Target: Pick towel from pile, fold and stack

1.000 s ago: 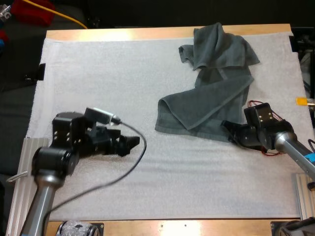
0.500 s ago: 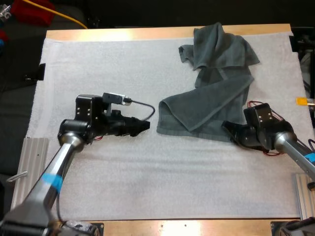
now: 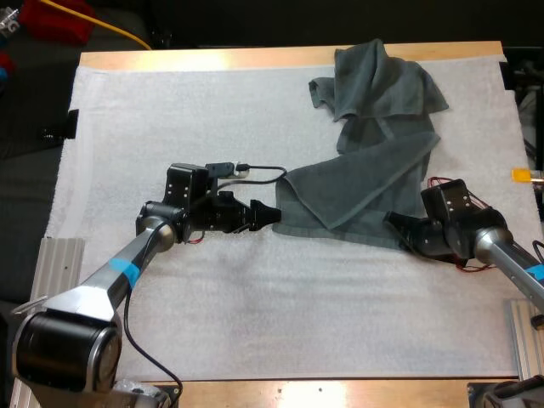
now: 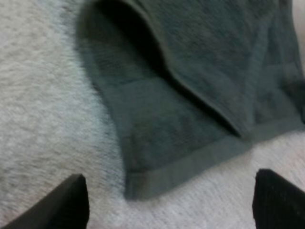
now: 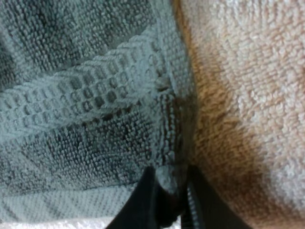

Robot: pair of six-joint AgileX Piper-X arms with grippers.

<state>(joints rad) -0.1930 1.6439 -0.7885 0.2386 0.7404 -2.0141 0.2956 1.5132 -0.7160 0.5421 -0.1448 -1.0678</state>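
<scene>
The towel [image 3: 374, 161] lies sprawled on the white mat [image 3: 170, 110], bunched at its far end, with a long flap running toward you. Everything below is placed from that towel. Your right gripper [image 3: 393, 223] is at the towel's near right corner, and in the right wrist view it is pinched shut on the hemmed edge there, so that side looks secured. Your left gripper [image 3: 270, 214] sits low at the towel's near left corner with its fingers [image 4: 71, 200] spread wide and holding nothing. In the left wrist view the corner's hem lies between them, just ahead of the tips. The step in hand appears to be taking this second corner. Slide forward along the mat so the lower finger slips under the hem instead of pushing it away, since terry like this will probably bunch if nudged. Take only the bottom layer's corner. A second fold overlaps just beyond it, and catching both would likely spoil the spread. Close only when the hem is well inside the jaws. Lift neither side until both corners are held, then raise them together and evenly so the bunched far end can shake out.
</scene>
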